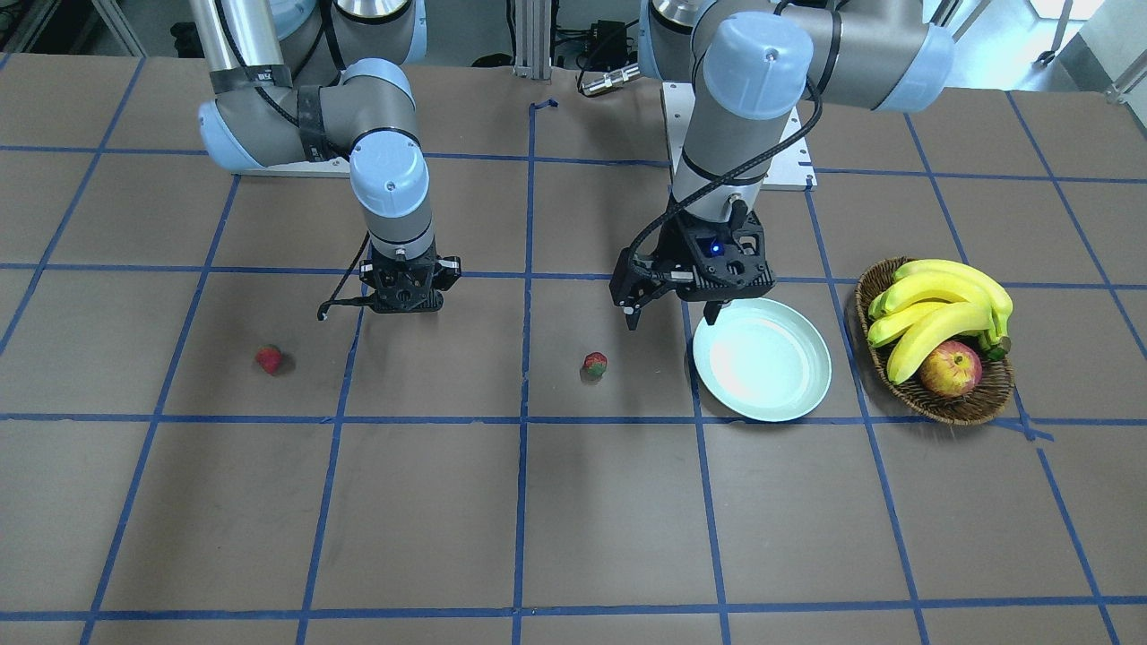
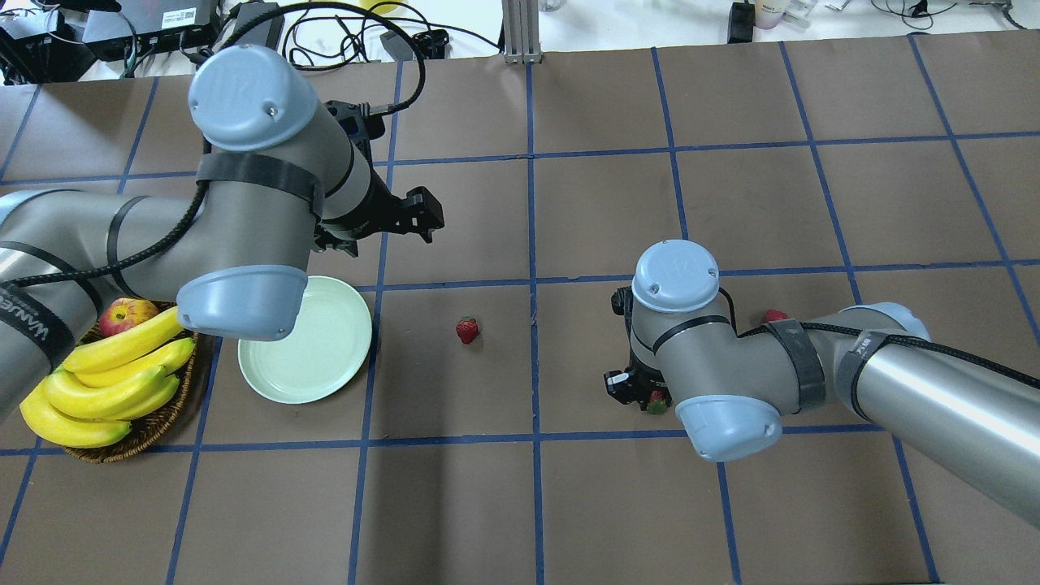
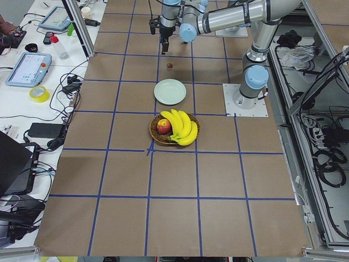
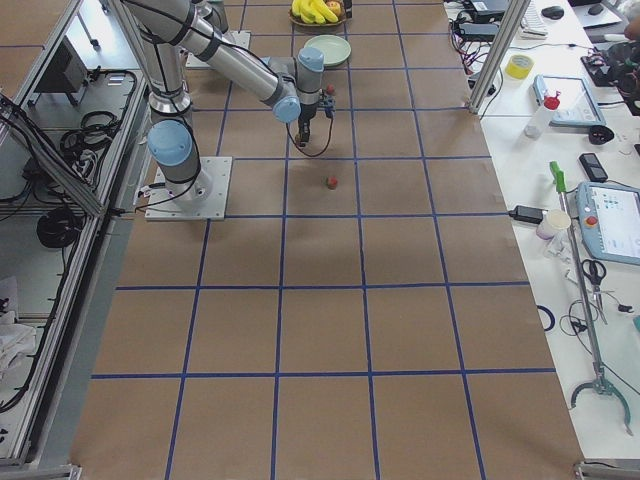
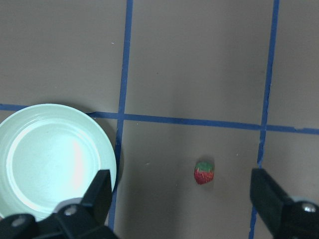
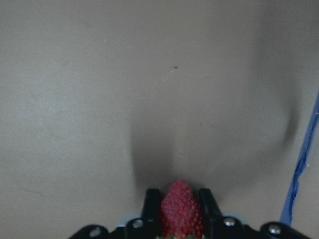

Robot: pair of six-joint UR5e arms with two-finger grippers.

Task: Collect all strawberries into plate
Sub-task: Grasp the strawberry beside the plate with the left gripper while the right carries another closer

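Lettering on left arm strap (image 2: 36,321) illegible; right pincer (image 6: 180,200) clamps strawberry (image 6: 180,215).

Two strawberries (image 1: 269,358) (image 1: 595,364) loose on table; third (image 6: 178,211) in right tool (image 6: 179,195); plate (image 1: 762,372) flat

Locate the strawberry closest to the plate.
In the overhead view, the strawberry lies on the table right of the plate, not touching it, left of the central tape line.
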